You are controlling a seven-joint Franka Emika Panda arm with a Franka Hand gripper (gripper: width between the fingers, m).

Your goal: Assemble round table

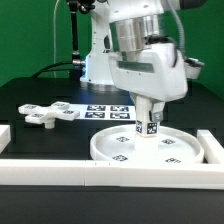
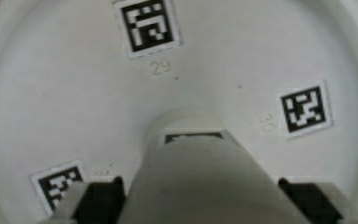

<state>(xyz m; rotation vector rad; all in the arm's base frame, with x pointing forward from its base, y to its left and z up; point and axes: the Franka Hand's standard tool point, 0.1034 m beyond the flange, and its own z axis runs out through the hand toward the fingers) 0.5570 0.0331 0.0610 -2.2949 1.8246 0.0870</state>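
End effector (image 1: 148, 110) clamped on leg (image 1: 149, 124), upright at disc (image 1: 108, 152) centre. Seating unconfirmed; cross foot (image 1: 48, 114) lies apart on bench (image 1: 40, 92), unattached.

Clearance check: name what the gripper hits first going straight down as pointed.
Probably the round disc right beneath; the leg in the gripper seems to stand on it, contact unclear.
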